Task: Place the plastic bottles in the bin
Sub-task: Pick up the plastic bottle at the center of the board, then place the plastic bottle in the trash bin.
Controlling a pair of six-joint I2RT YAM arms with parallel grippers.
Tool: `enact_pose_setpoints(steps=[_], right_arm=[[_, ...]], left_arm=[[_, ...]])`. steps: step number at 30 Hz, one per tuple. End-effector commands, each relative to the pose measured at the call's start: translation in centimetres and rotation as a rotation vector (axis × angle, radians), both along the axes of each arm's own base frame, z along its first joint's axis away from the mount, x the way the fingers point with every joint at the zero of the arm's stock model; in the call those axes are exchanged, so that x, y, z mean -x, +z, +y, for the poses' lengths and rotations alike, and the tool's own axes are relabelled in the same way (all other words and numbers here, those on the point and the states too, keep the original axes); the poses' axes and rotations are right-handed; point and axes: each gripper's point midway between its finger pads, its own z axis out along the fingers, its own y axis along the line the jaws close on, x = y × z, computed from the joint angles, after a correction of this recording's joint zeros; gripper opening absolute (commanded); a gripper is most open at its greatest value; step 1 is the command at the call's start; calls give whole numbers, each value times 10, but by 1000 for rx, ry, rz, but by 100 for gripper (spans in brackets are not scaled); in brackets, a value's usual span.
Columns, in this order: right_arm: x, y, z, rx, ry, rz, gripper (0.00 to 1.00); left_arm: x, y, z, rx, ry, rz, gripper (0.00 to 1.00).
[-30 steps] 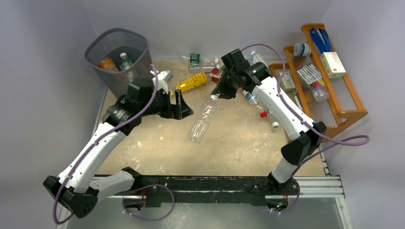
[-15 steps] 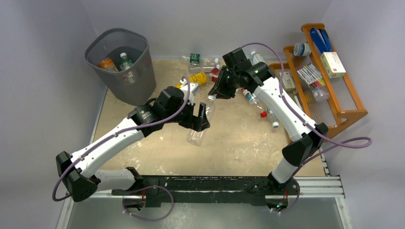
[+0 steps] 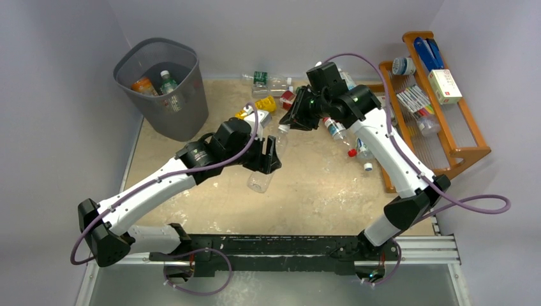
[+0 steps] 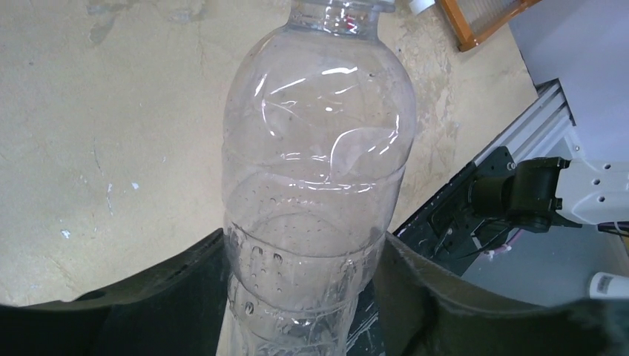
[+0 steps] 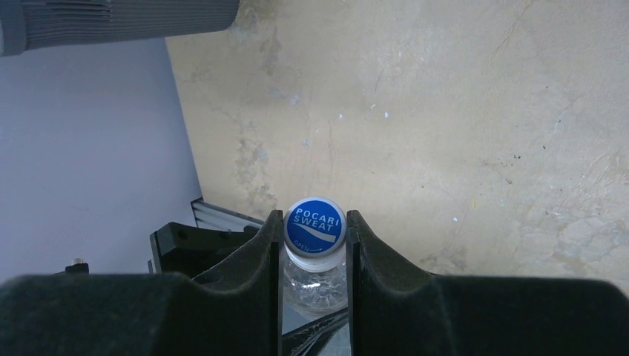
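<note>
1. right gripper (image 5: 314, 245) pinches the clear bottle (image 4: 315, 170) by its blue cap (image 5: 314, 225);
2. left gripper (image 4: 300, 256) clamps its body above the worktop (image 3: 319, 185) (handover, I'd guess; the bin (image 3: 188, 108) is on that arm's side)

The clear bottle (image 4: 315, 185) is glossy plastic — smooth, with one dimpled band; the worktop (image 4: 111, 148) looks matt, rough, stained; the rack (image 3: 469, 156) is wood.
</note>
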Motion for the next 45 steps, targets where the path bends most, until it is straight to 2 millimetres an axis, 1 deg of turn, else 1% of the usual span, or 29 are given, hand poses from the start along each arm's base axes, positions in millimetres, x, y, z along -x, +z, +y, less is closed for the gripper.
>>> enact_pose_setpoints(steps=[1, 2, 3, 5, 7, 10, 11, 12, 16, 18, 20, 22, 25, 26, 27, 29, 30, 32, 35, 37, 39, 40, 43, 45], right_arm=[[4, 27, -2, -48, 25, -69, 0], [5, 26, -3, -47, 23, -69, 1], [5, 26, -5, -44, 21, -71, 6], [5, 26, -11, -28, -1, -75, 30], [5, 27, -19, -9, -23, -87, 50], [7, 33, -35, 6, -57, -128, 81], [8, 37, -42, 13, -72, -146, 95], [8, 39, -51, 22, -92, -161, 99], [12, 51, -93, 91, -200, -233, 100], [17, 55, -107, 124, -222, -267, 100], [23, 57, -117, 148, -227, -294, 100], [32, 59, -123, 153, -204, -337, 100], [50, 69, -125, 104, -153, -420, 100], [57, 76, -125, 72, -139, -462, 100], [64, 73, -126, 53, -127, -480, 100], [77, 80, -130, 4, -126, -535, 100], [82, 80, -132, -10, -128, -545, 100], [90, 75, -132, -30, -118, -543, 100], [95, 59, -122, -57, -68, -511, 100], [96, 48, -115, -71, -38, -487, 100], [97, 39, -109, -85, -13, -467, 99], [98, 36, -107, -92, -4, -461, 99], [101, 27, -103, -110, 12, -446, 99], [103, 21, -102, -118, 18, -433, 99]], left_arm=[[-6, 8, -9, 31, 13, -32, 55], [-6, 9, -9, 32, 16, -33, 51], [-7, 11, -9, 33, 19, -35, 49], [-8, 14, -9, 32, 24, -39, 48], [-10, 20, -8, 31, 35, -52, 48], [-14, 27, -3, 11, 53, -72, 49], [-15, 29, -1, 3, 59, -76, 49], [-16, 32, 0, -6, 63, -83, 49], [-23, 48, 7, -34, 96, -109, 50], [-30, 58, 16, -68, 134, -140, 51], [-40, 66, 24, -103, 166, -154, 51], [-52, 79, 31, -108, 193, -160, 51], [-70, 101, 42, -106, 239, -177, 51], [-78, 109, 48, -103, 262, -183, 51], [-86, 115, 55, -107, 285, -189, 51], [-105, 129, 72, -123, 350, -209, 51], [-113, 143, 80, -118, 383, -231, 51], [-132, 157, 95, -119, 440, -250, 51], [-161, 181, 124, -104, 549, -298, 50], [-180, 193, 150, -112, 639, -326, 50], [-194, 204, 180, -111, 727, -350, 50], [-200, 209, 196, -104, 778, -363, 50], [-215, 220, 262, -62, 948, -375, 50], [-219, 227, 308, -27, 1052, -385, 50]])
